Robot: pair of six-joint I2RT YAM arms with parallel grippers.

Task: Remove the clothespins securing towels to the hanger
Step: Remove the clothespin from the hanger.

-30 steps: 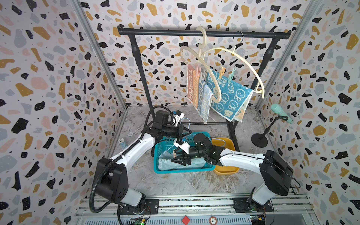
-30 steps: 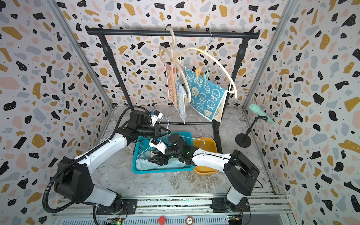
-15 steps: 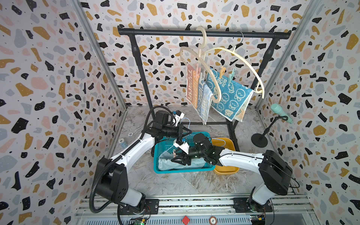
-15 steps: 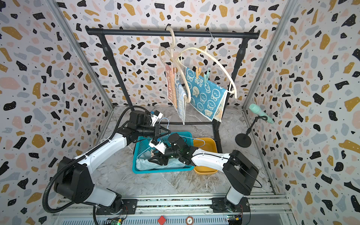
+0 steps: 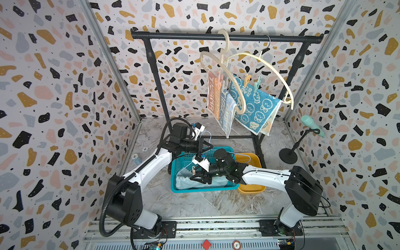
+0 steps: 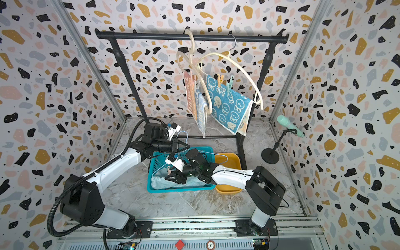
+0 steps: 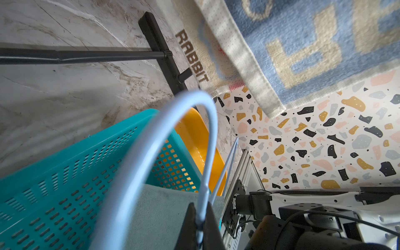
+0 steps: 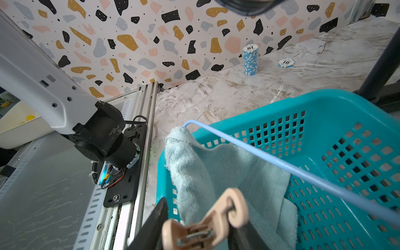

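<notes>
My left gripper (image 5: 208, 147) (image 7: 200, 227) is shut on the neck of a pale blue wire hanger (image 7: 207, 140) (image 8: 281, 162) held over the teal basket (image 5: 216, 190). A pale blue towel (image 8: 205, 168) (image 5: 186, 183) is draped over one end of that hanger and sags into the basket. My right gripper (image 5: 193, 176) (image 8: 203, 218) is closing on a peach clothespin (image 8: 216, 216), which is clear of the wire. On the rack's cream hangers hang a striped towel (image 5: 214, 97) and a teal rabbit towel (image 5: 257, 106), pinned by peach (image 5: 219, 76), yellow (image 5: 246, 80) and mint (image 5: 257, 83) clothespins.
A yellow tub (image 5: 253, 188) stands right of the basket. The black rack (image 5: 227, 37) spans the back, with its base bar (image 7: 86, 56) on the floor. A mint microphone on a stand (image 5: 311, 125) is at the right wall. A poker chip stack (image 8: 250, 60) is near the left wall.
The right gripper's jaws have narrowed around the peach clothespin. Both arms have stayed almost where they were, and the left grip on the hanger is unchanged.
</notes>
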